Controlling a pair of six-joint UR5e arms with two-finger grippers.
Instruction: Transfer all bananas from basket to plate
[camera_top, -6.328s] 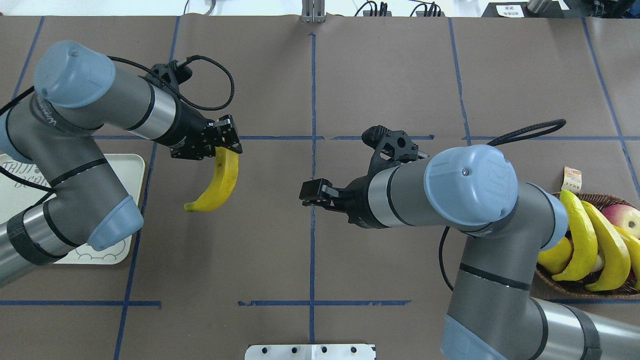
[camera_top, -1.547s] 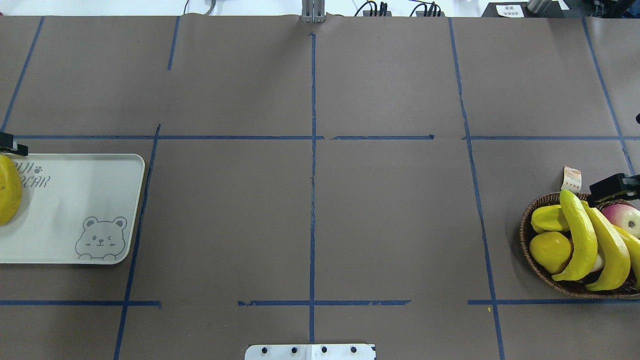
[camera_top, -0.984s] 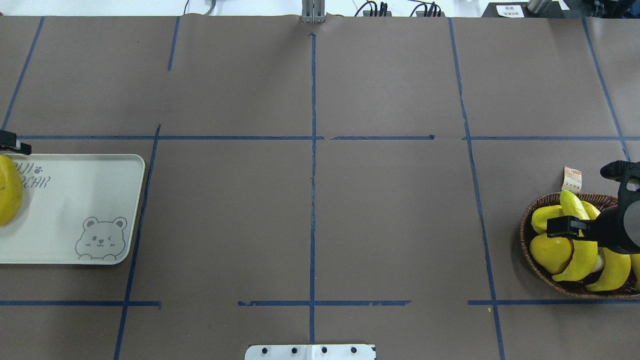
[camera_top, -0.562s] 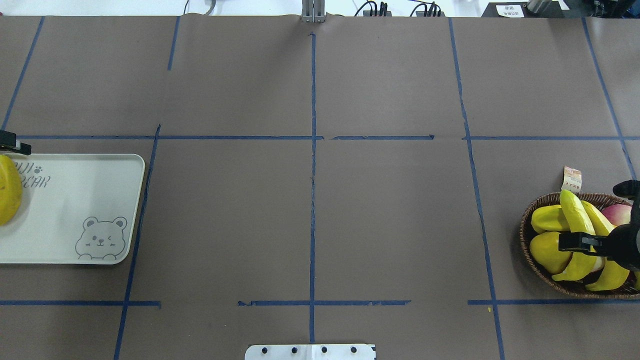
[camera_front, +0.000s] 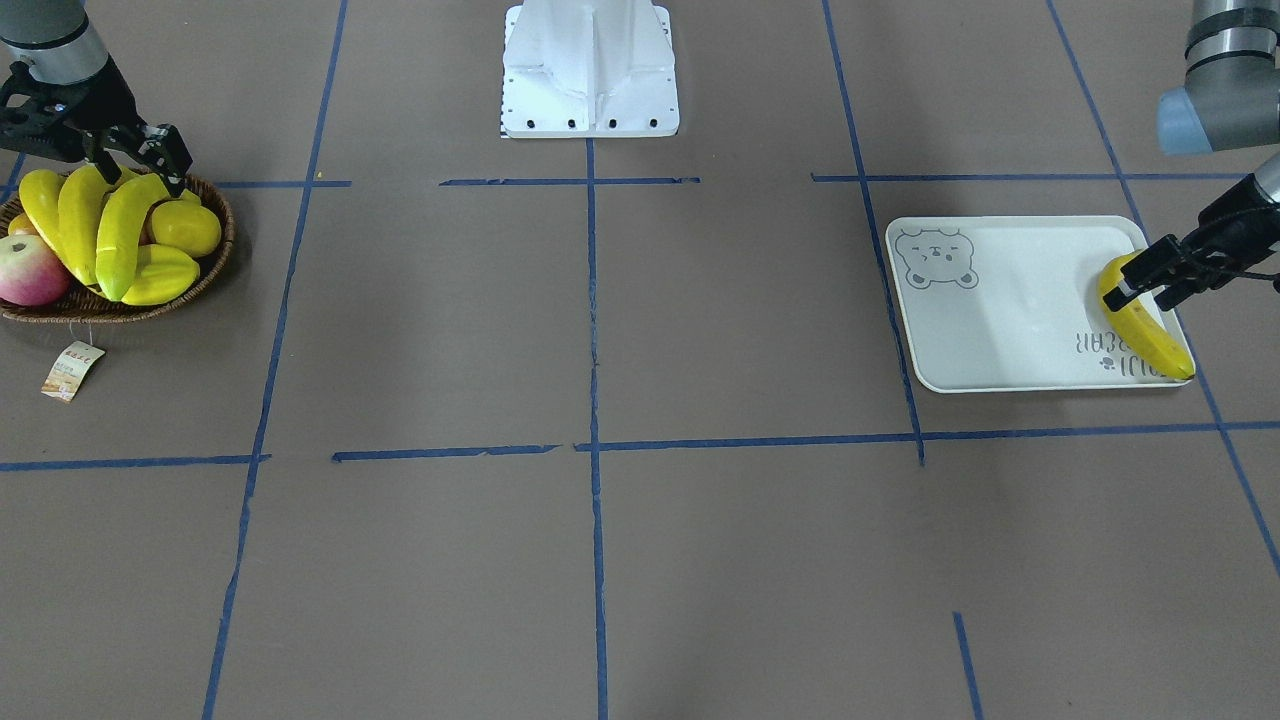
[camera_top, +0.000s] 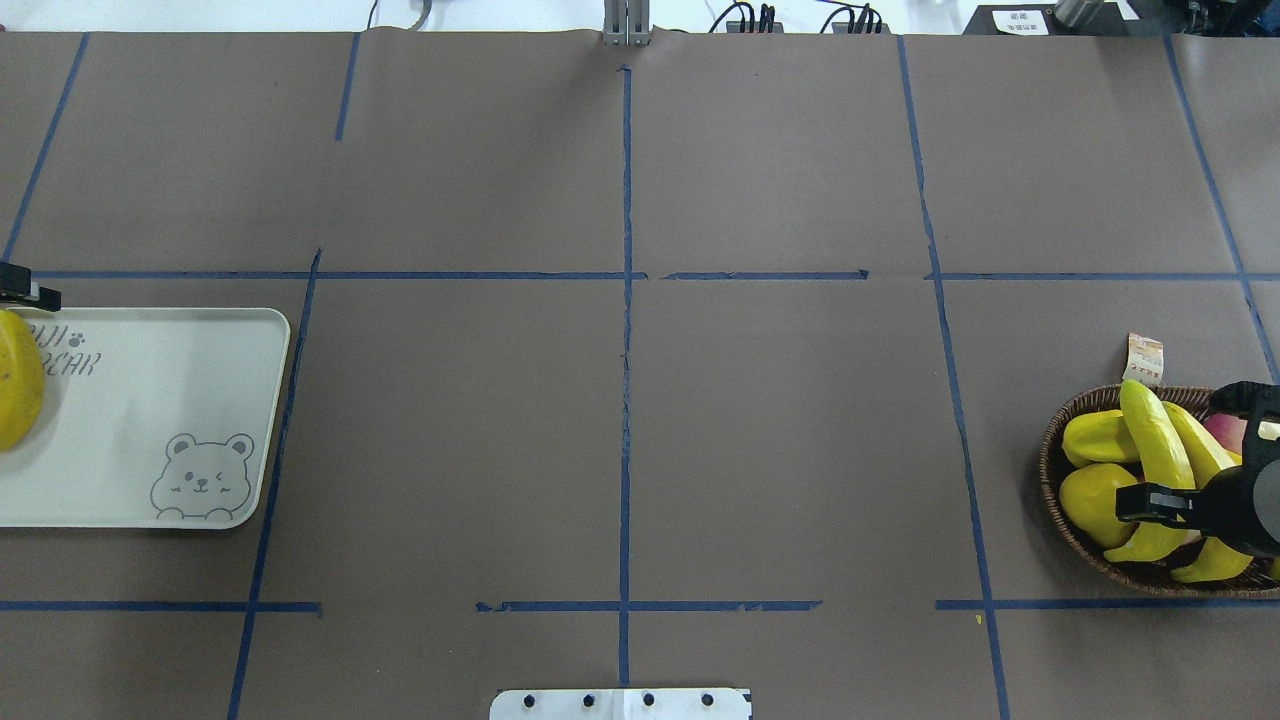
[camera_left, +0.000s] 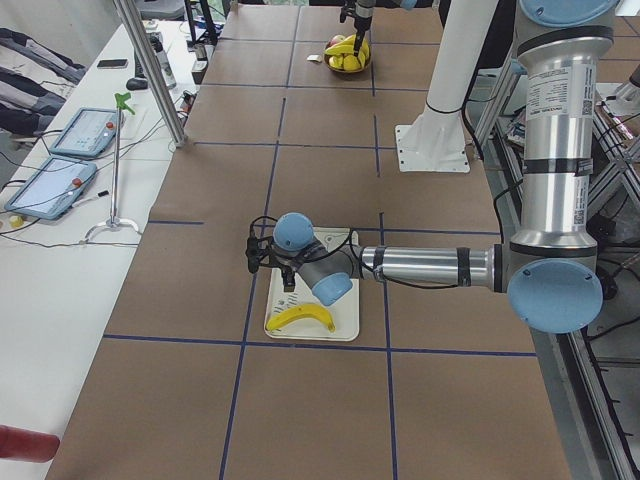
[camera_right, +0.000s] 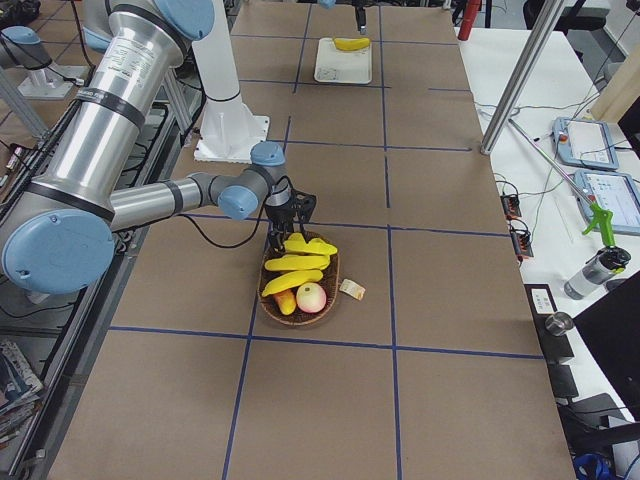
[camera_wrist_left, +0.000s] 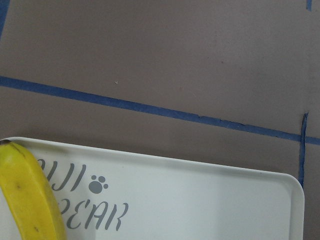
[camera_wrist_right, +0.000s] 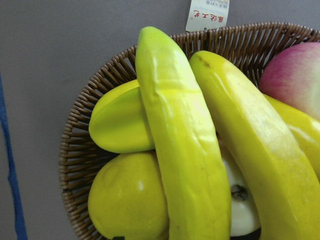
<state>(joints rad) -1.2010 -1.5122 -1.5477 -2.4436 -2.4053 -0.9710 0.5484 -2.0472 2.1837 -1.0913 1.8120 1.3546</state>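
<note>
Three yellow bananas (camera_top: 1155, 430) (camera_front: 115, 235) (camera_wrist_right: 185, 150) lie across the brown wicker basket (camera_top: 1050, 470) (camera_front: 225, 240) at the table's right end. My right gripper (camera_front: 135, 170) hangs open just over their near ends, a finger on each side; one finger (camera_top: 1150, 503) shows in the overhead view. Another banana (camera_front: 1155, 340) (camera_top: 15, 385) (camera_wrist_left: 30, 200) rests on the cream bear-print plate (camera_top: 150, 400) (camera_front: 1000, 320) at the left end. My left gripper (camera_front: 1135, 290) stands at that banana's end and looks open.
A yellow starfruit (camera_top: 1095, 438), a lemon (camera_top: 1095, 500) and a red apple (camera_front: 30, 275) share the basket. Its paper tag (camera_top: 1143, 358) lies on the table behind it. The white robot base plate (camera_front: 590, 70) sits at mid-table near me.
The left gripper brought its banana from mid-table onto the plate. The right gripper went from the centre to the basket and has come down over the bananas in the last second.
</note>
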